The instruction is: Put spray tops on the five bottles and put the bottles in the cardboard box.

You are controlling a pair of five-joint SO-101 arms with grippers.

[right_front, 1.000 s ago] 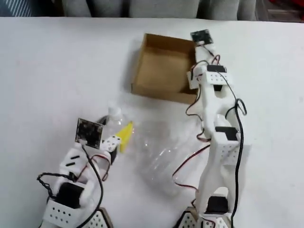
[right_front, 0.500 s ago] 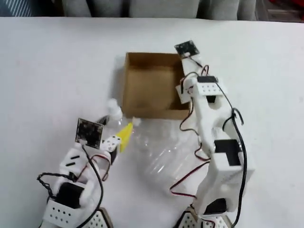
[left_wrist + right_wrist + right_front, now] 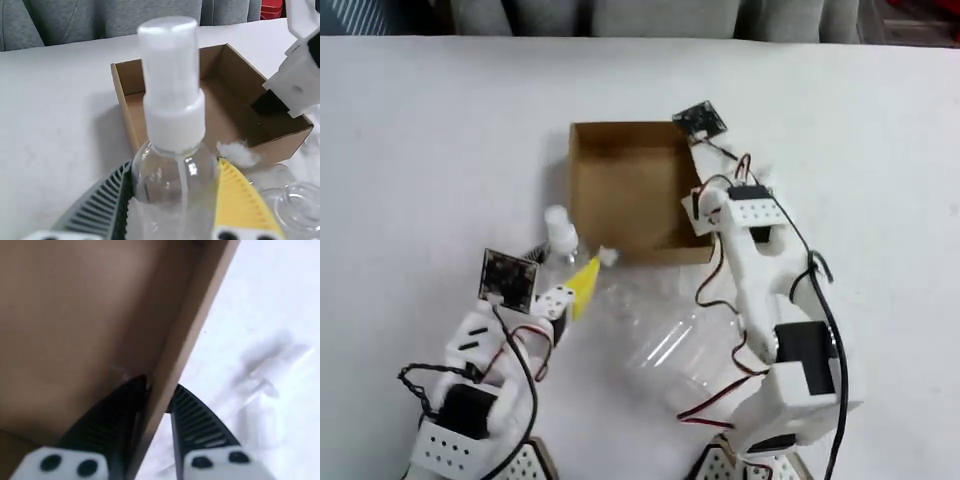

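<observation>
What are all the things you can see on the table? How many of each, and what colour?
table: one, white, under everything
cardboard box: one, brown, open, middle of the table
bottle with spray top: one, clear with a white top, upright beside the box, held in the left gripper
loose bottles: several, exact count unclear, clear, lying between the two arms
small white bit: one, white, on the table at the box's near corner; cannot tell what it is
left gripper: one, grey and yellow fingers, shut on the bottle
right gripper: one, black fingers, shut on the box's side wall
arms: two, white, at the table's near edge
</observation>
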